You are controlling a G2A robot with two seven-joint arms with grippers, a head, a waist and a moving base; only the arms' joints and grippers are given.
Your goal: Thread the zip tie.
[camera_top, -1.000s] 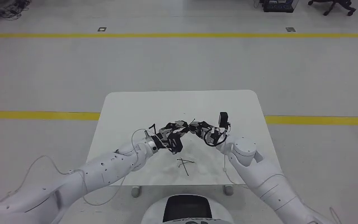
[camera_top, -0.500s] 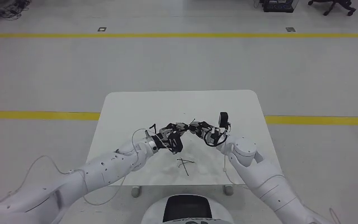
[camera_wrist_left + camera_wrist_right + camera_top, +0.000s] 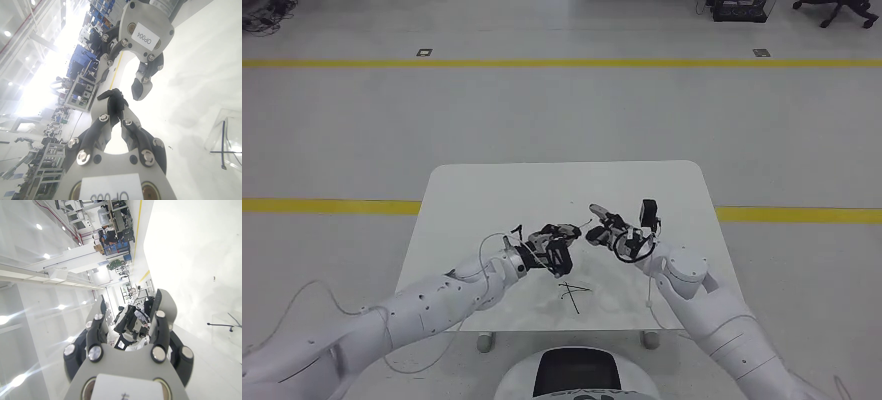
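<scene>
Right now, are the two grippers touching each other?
Apart. The left wrist view shows a plain gap between the shut tip of the left gripper and both open fingers of the right gripper facing it.

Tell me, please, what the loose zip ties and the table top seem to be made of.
Loose zip ties: probably plastic, matt black; they are thin, narrow strips lying crossed. Table top: smooth white, perhaps laminate or painted board; it is even and takes soft shadows.

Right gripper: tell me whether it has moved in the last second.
Yes. In the top view the right gripper has pulled back from the left gripper, shifting slightly toward the right edge of the table.
</scene>
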